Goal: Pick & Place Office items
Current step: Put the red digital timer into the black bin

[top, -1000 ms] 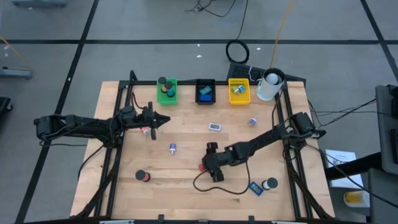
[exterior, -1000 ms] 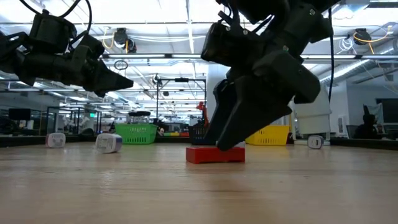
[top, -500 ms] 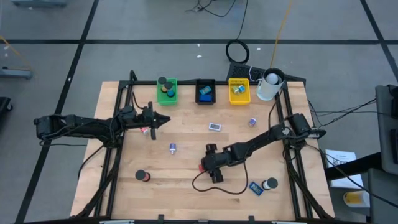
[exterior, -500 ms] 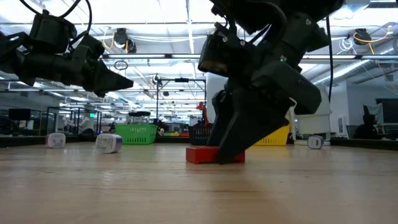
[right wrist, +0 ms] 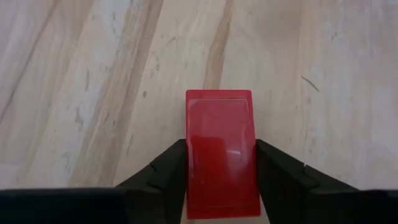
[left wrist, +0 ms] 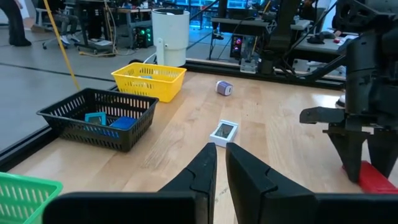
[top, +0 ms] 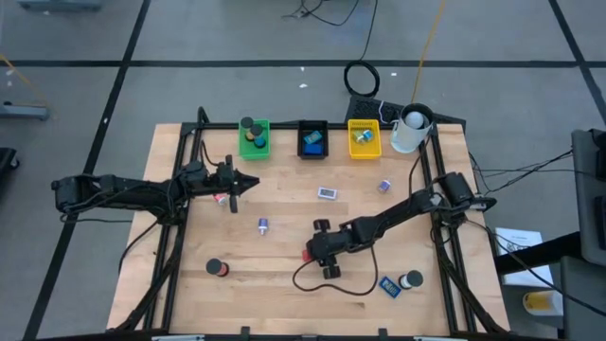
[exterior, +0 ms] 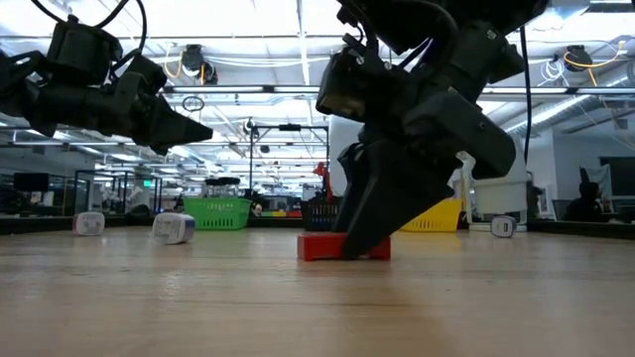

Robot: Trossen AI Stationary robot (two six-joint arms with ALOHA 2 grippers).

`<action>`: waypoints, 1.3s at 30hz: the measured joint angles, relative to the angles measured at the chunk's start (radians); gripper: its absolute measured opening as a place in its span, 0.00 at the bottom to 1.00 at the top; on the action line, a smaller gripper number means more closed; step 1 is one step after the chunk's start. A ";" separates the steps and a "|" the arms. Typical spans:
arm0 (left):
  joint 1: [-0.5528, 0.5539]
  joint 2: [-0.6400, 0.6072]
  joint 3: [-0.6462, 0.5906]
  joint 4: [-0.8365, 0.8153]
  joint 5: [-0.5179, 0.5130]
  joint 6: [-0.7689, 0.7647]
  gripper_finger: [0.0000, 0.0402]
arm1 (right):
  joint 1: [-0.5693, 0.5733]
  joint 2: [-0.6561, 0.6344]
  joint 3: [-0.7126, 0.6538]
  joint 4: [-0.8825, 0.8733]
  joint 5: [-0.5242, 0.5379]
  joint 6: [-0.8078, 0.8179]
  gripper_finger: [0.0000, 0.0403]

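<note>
A red rectangular block (right wrist: 221, 149) lies flat on the wooden table, right of its middle (top: 308, 254). My right gripper (right wrist: 221, 186) slants down over it, fingers closed against its two long sides; the low view shows the block (exterior: 317, 248) on the table under the gripper (exterior: 349, 243). My left gripper (top: 254, 182) hangs shut above the table's left part, holding nothing; its wrist view shows the fingers (left wrist: 211, 165) together. Other office items lie loose: a white-green piece (top: 328, 193), a purple piece (top: 383, 187), a dark roll (top: 218, 268), a blue block (top: 389, 285). My right gripper pinches the red block by its two long sides (right wrist: 189, 168), one finger on each, at the end nearest the wrist. The fingers slant down from the table's right and lie along the block. The block rests flat on the table.
Green (top: 254, 142), black (top: 312, 139) and yellow (top: 365, 139) trays stand in a row at the far edge, a white cup (top: 410, 131) right of them. A small blue-white piece (top: 263, 225) and a red-white one (top: 221, 198) lie near the left arm. A black cable (top: 322, 281) loops below the right gripper.
My right gripper's fingers have closed in from well apart onto the red block's long sides, and the gripper has sunk a little toward the table. The block has stayed where it was.
</note>
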 joint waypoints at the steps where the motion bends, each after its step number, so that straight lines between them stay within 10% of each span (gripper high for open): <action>1: 0.000 0.000 0.000 0.000 0.000 0.000 0.11 | -0.002 -0.005 -0.001 -0.002 0.001 0.004 0.37; 7: 0.000 0.000 0.000 0.000 0.000 0.000 0.11 | -0.025 -0.046 -0.002 0.009 0.004 0.010 0.44; 19: 0.000 0.000 0.000 -0.001 0.001 0.001 0.11 | -0.144 -0.199 0.001 -0.059 0.049 -0.011 0.28; 39: 0.000 0.000 0.000 0.001 0.000 0.012 0.11 | -0.017 0.030 0.201 -0.247 0.125 0.142 0.65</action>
